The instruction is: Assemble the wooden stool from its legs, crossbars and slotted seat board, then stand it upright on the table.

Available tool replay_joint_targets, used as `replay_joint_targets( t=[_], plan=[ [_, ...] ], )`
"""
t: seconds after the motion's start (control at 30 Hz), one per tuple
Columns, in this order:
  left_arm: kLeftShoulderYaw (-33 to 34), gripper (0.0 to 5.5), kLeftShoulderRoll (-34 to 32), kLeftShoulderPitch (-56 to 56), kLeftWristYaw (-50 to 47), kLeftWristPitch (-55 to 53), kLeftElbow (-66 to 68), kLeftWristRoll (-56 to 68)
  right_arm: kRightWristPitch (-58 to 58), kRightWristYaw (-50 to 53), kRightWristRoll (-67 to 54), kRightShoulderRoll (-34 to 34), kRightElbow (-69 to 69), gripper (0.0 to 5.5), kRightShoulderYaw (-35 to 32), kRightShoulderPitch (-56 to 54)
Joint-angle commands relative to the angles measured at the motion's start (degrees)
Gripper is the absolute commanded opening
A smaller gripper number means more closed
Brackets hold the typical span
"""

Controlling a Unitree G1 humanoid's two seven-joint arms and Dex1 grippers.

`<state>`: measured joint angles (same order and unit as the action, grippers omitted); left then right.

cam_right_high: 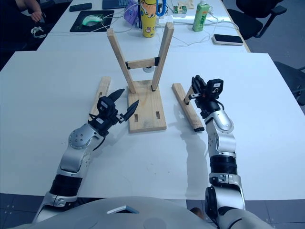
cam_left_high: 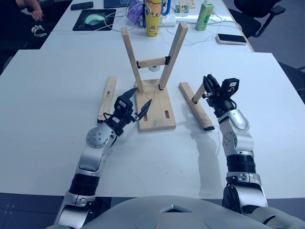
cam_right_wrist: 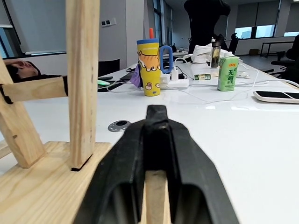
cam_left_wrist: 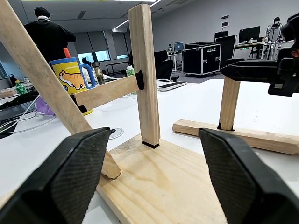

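The seat board (cam_left_high: 155,112) lies flat mid-tabletop. At its 12 o'clock end two legs (cam_left_high: 132,59) stand in their slots, joined by a crossbar (cam_left_high: 152,62). The 6 o'clock slots (cam_right_high: 158,113) are empty.

At 3 o'clock from the board a loose leg (cam_left_high: 195,112) lies flat with a short crossbar stub (cam_left_high: 198,94) rising from it, and the right tool (cam_left_high: 206,87) is clamped on that stub. Another leg (cam_left_high: 107,97) lies at 9 o'clock. The left tool (cam_left_high: 137,101) hovers with its fingers apart over the board's 7 o'clock corner.

The step looks like fitting the stub into the right-hand leg. Press it straight down so the stub joint, which may be only loosely seated, does not pull out. Later, let the left tool pin the board before the leg end is pressed squarely into a near slot.
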<state>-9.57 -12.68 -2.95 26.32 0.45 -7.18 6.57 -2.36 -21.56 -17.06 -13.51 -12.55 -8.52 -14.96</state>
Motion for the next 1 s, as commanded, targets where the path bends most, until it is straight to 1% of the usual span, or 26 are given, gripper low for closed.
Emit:
replay_joint_targets(
  t=[0.03, 0.23, 0.27, 0.37, 0.63, 0.77, 0.9, 1.0],
  plan=[
    [-0.1, 3.51, -0.3, -1.4, 0.0, 0.1, 1.1, -1.0, -2.2, 1.9, 4.0, -0.9, -3.9, 0.41, 1.5, 2.1],
    [0.0, 3.51, -0.2, -1.3, -0.1, 0.5, 1.5, -1.3, -1.0, 1.4, 3.7, -1.2, -2.4, 0.41, 1.4, 1.6],
    [0.0, 3.51, -0.2, -1.3, -0.2, 0.6, 1.6, -1.3, -1.1, 1.2, 3.5, -1.1, -2.1, 0.77, 1.3, 1.2],
    [0.0, 3.51, 0.1, -1.1, -0.4, 0.7, 1.7, -1.3, -2.4, 1.3, 3.2, -1.4, -0.6, 1.22, 1.0, -0.6],
    [-0.1, 3.51, 0.2, -0.2, -0.7, 1.5, 2.1, -1.5, -9.4, 1.7, 0.7, -3.5, 10.0, 1.22, -0.7, -7.0],
    [-0.3, 3.51, 0.9, 0.7, -1.8, 1.7, 1.6, -2.0, -13.0, 2.5, 0.1, -5.8, 11.2, 1.22, -1.7, -15.8],
    [-0.5, 3.51, 1.5, 0.2, -2.5, 2.1, 2.2, -2.3, -12.4, 2.1, 0.2, -6.2, 6.0, 0.63, -2.2, -22.2],
    [-0.7, 3.51, 1.8, -0.2, -2.6, 2.2, 2.6, -2.4, -11.3, 1.7, 0.3, -5.9, 3.1, 0.18, -2.1, -24.4]
  ],
)
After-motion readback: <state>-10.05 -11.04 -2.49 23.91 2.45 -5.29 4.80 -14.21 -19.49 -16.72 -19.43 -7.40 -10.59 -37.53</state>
